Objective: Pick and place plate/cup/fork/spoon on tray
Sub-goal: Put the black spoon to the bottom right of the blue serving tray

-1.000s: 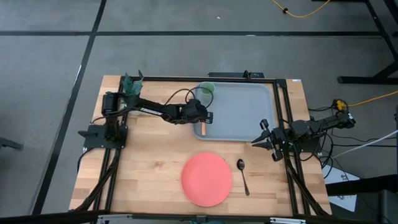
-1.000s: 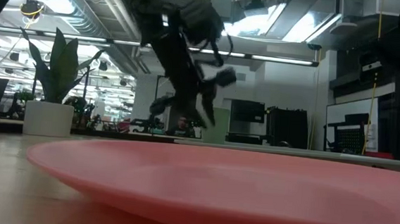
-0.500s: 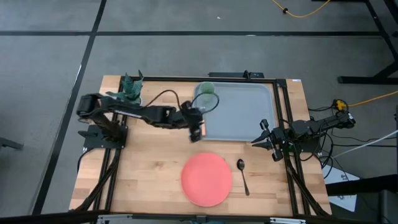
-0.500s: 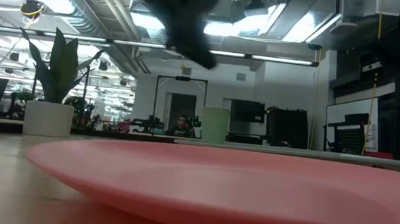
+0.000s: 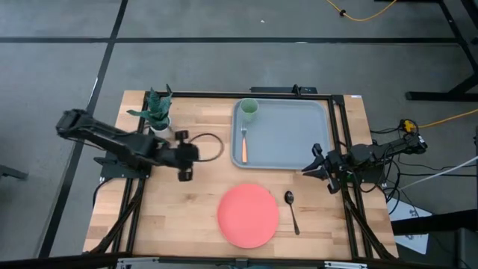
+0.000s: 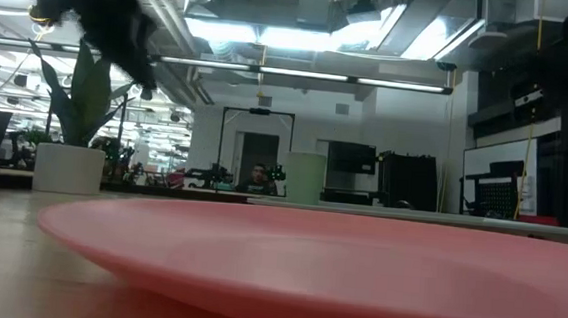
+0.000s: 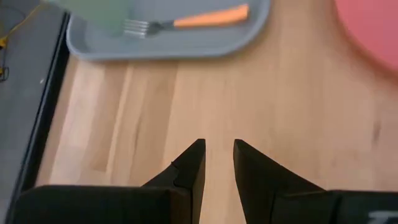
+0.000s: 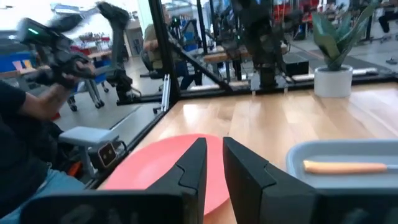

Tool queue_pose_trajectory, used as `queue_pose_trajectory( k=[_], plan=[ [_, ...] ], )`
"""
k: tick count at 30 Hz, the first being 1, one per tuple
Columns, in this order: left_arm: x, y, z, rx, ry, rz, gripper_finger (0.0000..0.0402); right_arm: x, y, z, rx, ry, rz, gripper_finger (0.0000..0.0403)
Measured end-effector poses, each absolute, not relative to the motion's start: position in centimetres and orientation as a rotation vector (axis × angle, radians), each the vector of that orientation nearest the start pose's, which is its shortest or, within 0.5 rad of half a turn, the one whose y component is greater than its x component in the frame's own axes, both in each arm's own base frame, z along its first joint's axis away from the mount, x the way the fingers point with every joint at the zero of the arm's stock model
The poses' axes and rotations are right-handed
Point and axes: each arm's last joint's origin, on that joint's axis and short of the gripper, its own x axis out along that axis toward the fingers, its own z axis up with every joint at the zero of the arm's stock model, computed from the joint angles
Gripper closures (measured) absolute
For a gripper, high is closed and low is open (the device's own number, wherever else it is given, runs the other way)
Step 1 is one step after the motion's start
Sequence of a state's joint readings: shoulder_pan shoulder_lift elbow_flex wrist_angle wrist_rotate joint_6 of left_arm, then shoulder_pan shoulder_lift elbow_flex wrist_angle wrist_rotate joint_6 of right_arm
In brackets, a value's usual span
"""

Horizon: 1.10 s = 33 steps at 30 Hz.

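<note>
Left pincer (image 5: 184, 175) had pulled back off the grey-blue rectangular tray (image 5: 299, 161), empty, fingers narrowly parted.
Orange-handled fork (image 5: 243, 145) and light green cup (image 5: 249, 108) lay on the tray; coral-pink round plate (image 5: 247, 215) and dark spoon (image 5: 292, 210) waited on the wooden surface (image 5: 172, 217), probably next. Right pincer (image 5: 308, 171) idled, slightly open.

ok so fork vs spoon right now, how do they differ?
Place: the fork lies inside the tray, near its left rim below the cup; the spoon lies on the bare table, right of the plate.
Look: the fork has an orange handle and silver tines; the spoon is dark all over.
Shared: both are slim, similar in length, lying flat, and neither is held by a gripper.
</note>
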State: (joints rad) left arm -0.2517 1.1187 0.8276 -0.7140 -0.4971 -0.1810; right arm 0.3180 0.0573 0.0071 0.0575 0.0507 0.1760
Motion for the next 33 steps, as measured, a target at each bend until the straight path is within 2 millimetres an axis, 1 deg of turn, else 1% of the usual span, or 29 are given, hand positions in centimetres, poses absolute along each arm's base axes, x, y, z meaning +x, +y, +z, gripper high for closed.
queue_pose_trajectory(
  k=[3,5,8,11,13,16,19,24,26,30,33],
  plan=[
    [17.8,-2.9,22.8,0.139,0.736,0.321,0.0326,9.6,2.9,17.0,0.181,-0.017,0.237,0.0346],
    [16.5,-2.3,21.1,0.104,0.608,0.298,0.0326,9.6,2.8,17.2,0.183,-0.043,0.201,0.0346],
    [15.1,-1.7,18.9,0.090,0.405,0.248,0.0326,9.7,2.6,17.4,0.171,-0.071,0.148,0.0346],
    [13.9,-1.1,17.5,0.098,0.226,0.231,0.0326,9.6,2.5,17.7,0.179,-0.105,0.109,0.0346],
    [13.3,-0.8,16.7,0.101,0.152,0.216,0.0326,9.6,2.5,17.9,0.184,-0.119,0.089,0.0346],
    [12.5,-0.4,15.6,0.081,0.120,0.210,0.0326,9.6,2.4,18.0,0.188,-0.132,0.084,0.0346],
    [12.2,-0.2,15.6,0.053,0.123,0.230,0.0326,9.6,2.4,18.1,0.194,-0.142,0.085,0.0346],
    [12.0,-0.1,15.9,0.120,0.102,0.225,0.0326,9.6,2.4,18.3,0.199,-0.161,0.077,0.0346],
    [12.0,0.0,16.2,0.145,0.081,0.202,0.0326,9.6,2.3,18.4,0.206,-0.179,0.037,0.0346],
    [11.8,0.1,16.5,0.164,0.050,0.197,0.0326,9.4,1.8,18.9,0.239,-0.238,-0.106,0.0346],
    [11.5,0.1,16.6,0.177,0.037,0.195,0.0326,9.3,1.7,19.3,0.253,-0.274,-0.131,0.0346]
  ],
)
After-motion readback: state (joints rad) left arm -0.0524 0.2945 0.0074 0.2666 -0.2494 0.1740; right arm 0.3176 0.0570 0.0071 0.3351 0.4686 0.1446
